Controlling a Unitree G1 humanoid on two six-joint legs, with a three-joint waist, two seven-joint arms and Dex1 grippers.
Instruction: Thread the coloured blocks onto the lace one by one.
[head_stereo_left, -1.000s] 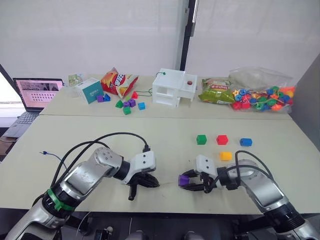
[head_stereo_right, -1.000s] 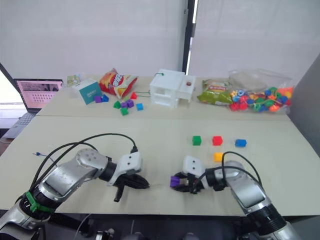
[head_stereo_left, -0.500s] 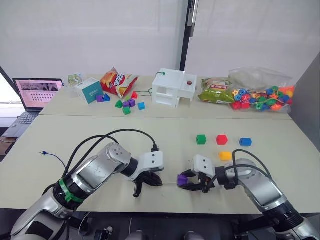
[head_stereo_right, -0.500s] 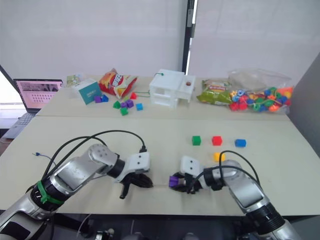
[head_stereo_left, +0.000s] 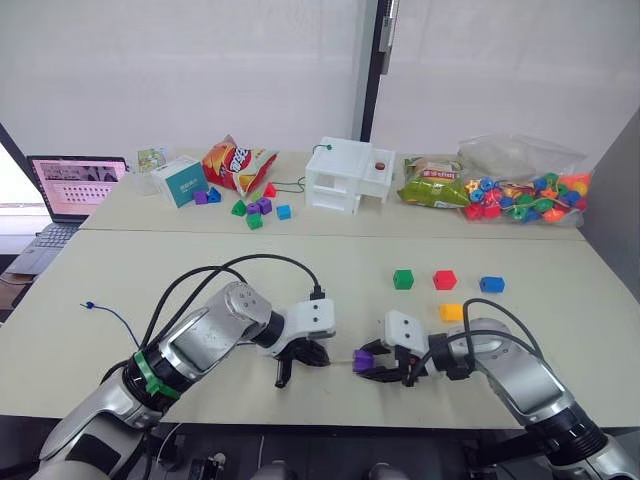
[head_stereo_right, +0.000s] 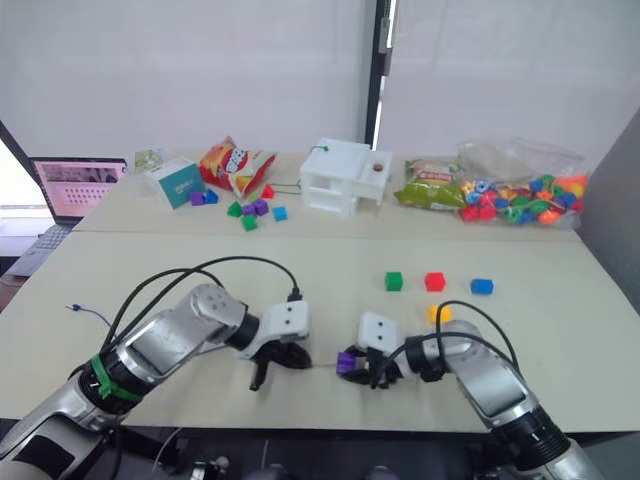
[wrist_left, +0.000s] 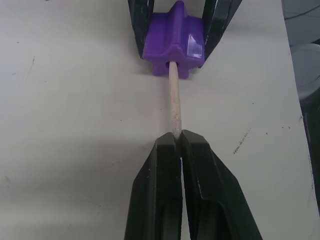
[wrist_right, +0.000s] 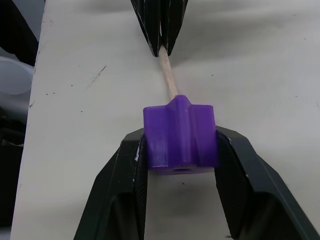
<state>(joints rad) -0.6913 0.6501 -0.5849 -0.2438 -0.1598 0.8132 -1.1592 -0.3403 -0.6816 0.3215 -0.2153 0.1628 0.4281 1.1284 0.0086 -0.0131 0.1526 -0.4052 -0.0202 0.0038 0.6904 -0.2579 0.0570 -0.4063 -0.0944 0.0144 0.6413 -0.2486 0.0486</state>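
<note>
The right hand (wrist_right: 180, 150) pinches the purple block (wrist_right: 180, 137) just above the tabletop (head_stereo_left: 300, 270). The left hand (wrist_left: 178, 142), fingers pressed together, grips the lace's pale stiff tip (wrist_left: 173, 107), whose far end sits in the purple block's hole. Beyond the purple block lie the green block (head_stereo_left: 402, 279), red block (head_stereo_left: 444, 279), blue block (head_stereo_left: 491, 284) and yellow block (head_stereo_left: 451, 312).

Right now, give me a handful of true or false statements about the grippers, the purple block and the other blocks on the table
1. The right gripper grips the purple block. True.
2. The left gripper is open and holds nothing. False: it is shut on the lace's pale tip.
3. The pale tip enters the purple block's hole. True.
4. The yellow block is already on the lace. False: it lies loose on the table.
5. The green block, red block and blue block sit in a row. True.
</note>
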